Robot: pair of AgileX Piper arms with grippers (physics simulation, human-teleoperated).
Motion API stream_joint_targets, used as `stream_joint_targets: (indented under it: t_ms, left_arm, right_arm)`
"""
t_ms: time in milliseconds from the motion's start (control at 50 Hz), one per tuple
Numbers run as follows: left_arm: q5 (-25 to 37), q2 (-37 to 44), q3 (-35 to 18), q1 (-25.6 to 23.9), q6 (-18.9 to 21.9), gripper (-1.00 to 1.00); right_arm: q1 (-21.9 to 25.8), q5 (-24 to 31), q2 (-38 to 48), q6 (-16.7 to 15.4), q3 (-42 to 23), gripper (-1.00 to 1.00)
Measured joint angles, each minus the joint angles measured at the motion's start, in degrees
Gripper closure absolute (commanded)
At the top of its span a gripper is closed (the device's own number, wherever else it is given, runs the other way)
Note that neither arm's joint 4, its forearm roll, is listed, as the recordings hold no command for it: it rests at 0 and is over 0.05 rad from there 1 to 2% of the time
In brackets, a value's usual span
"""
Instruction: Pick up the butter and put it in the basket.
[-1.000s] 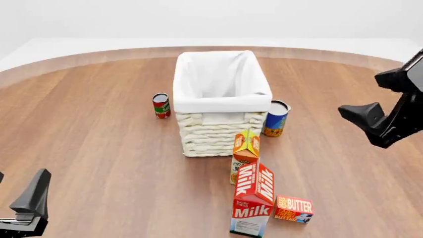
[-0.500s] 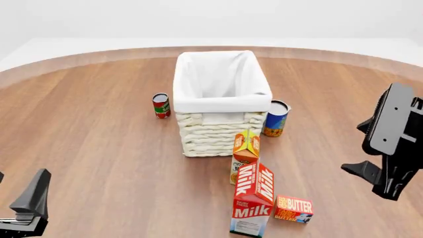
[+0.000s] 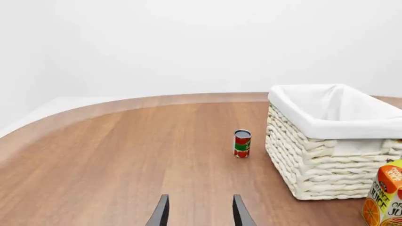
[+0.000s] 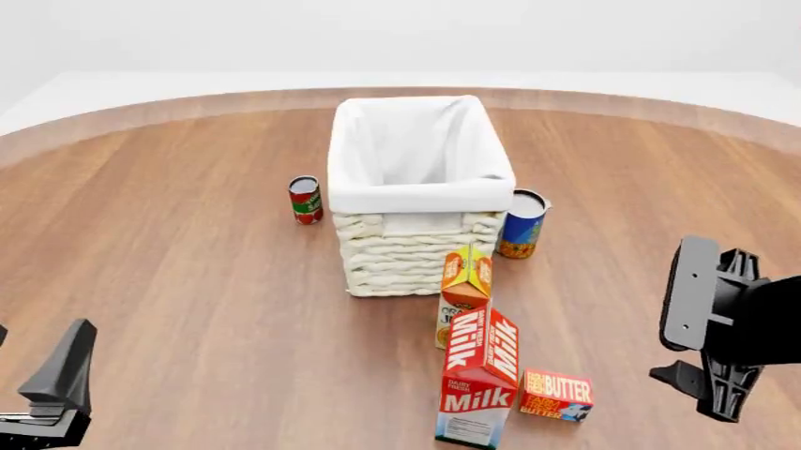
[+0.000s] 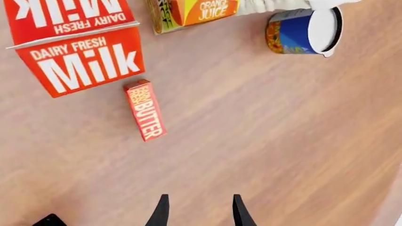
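The butter (image 4: 557,395) is a small red-and-orange box lying flat on the wood near the front, just right of the milk carton (image 4: 479,375). In the right wrist view the butter (image 5: 146,110) lies ahead of my right gripper (image 5: 197,213), which is open and empty. In the front view the right gripper (image 4: 716,392) hangs to the right of the butter, apart from it. The cream wicker basket (image 4: 419,198) with its white liner stands mid-table, also seen as the basket (image 3: 326,155) in the left wrist view. My left gripper (image 3: 199,216) is open at the near left corner (image 4: 56,384).
An orange juice carton (image 4: 464,286) stands between the basket and the milk carton. A red can (image 4: 304,199) is left of the basket, and a blue can (image 4: 522,223) is at its right front corner. The milk carton (image 5: 82,52) lies close beside the butter.
My right arm has come down from the upper right to the near right, turning its gripper downward beside the butter. The left arm and all objects have stayed put.
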Motion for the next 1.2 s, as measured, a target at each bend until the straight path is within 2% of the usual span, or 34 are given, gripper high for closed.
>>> stream_joint_targets:
  t_ms: [320, 1200]
  left_arm:
    - [0.0, 0.0, 0.0, 0.0, 0.0, -1.0]
    - [0.0, 0.0, 0.0, 0.0, 0.0, -1.0]
  right_arm:
    - [1.29, -3.02, 2.25, 0.33, 2.67, -1.0]
    - [11.59, -15.96, 13.75, 7.79, 7.2, -1.0]
